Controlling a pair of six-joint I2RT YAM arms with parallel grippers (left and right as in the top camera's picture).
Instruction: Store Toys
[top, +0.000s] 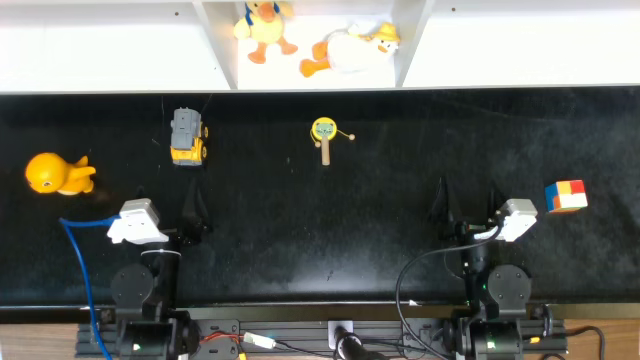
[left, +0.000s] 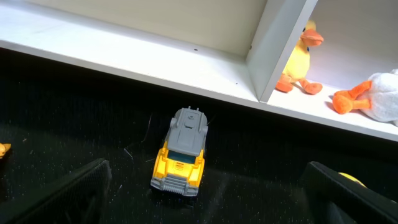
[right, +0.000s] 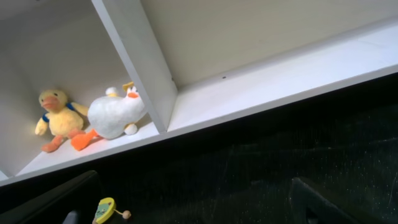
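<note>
Black table (top: 300, 220): truck (left: 181, 152) beyond left end effector (left: 208, 200) (jaws apart).

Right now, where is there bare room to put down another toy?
The left shelf compartment and the right shelf compartment are bare. On the black table, the widest free patch lies between the rattle drum and the colour cube. The middle compartment is crowded: a yellow plush duck and a white plush duck fill it.
</note>
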